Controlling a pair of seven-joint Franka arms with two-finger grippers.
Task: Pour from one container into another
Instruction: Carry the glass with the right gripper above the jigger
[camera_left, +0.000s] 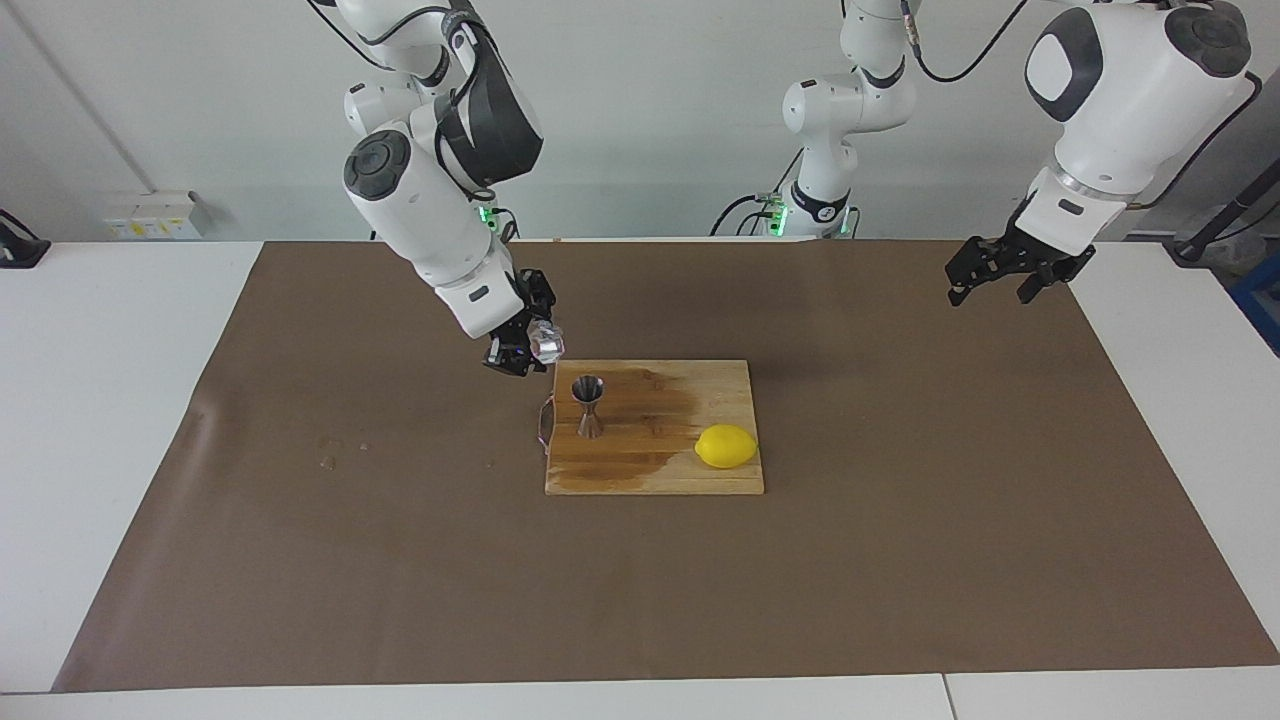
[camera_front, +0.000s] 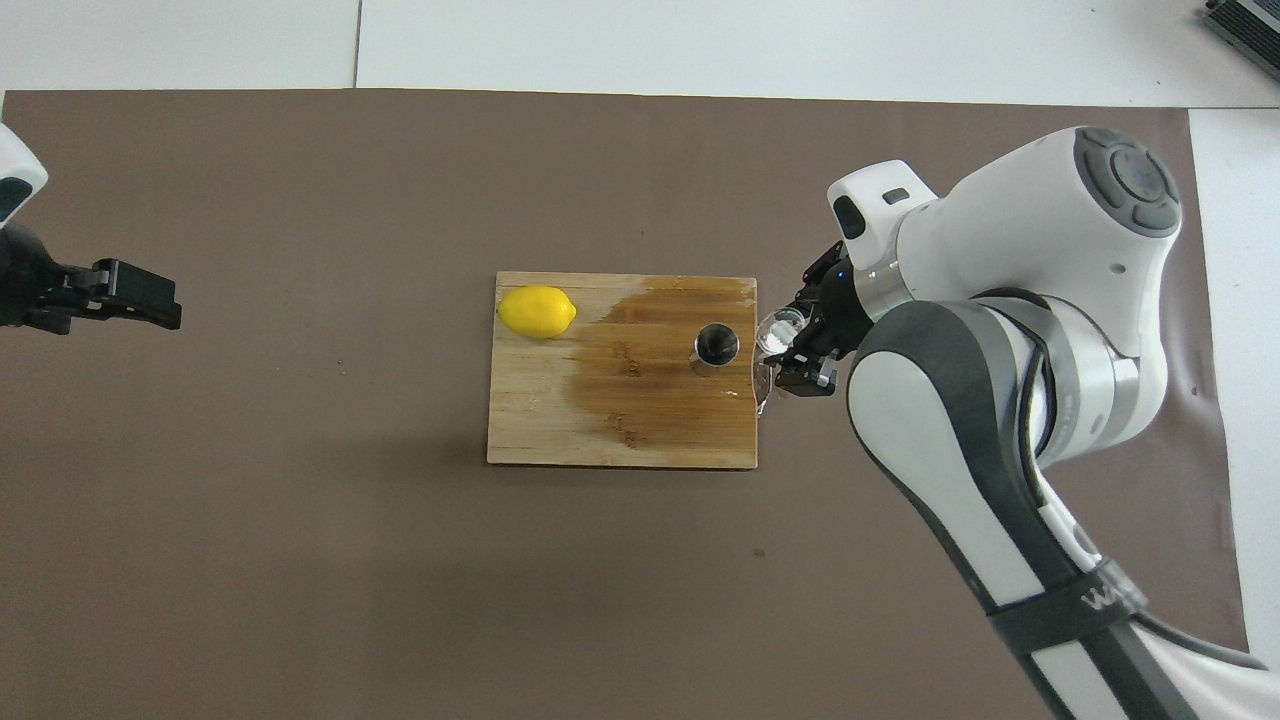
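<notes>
The tiny clear glass cup (camera_left: 546, 343) (camera_front: 779, 329) is tipped on its side in my right gripper (camera_left: 532, 347) (camera_front: 795, 345), which is shut on it. It hangs in the air over the board's edge toward the right arm's end, just short of the steel hourglass jigger (camera_left: 588, 404) (camera_front: 716, 346). The jigger stands upright on the wooden board (camera_left: 720, 381) (camera_front: 540, 420), on a dark wet patch. My left gripper (camera_left: 996, 275) (camera_front: 140, 300) waits open in the air over the mat at the left arm's end.
A yellow lemon (camera_left: 726, 446) (camera_front: 537, 311) lies on the board's corner toward the left arm's end. A brown mat (camera_left: 900, 560) covers the table. Small drops (camera_left: 329, 461) mark the mat toward the right arm's end.
</notes>
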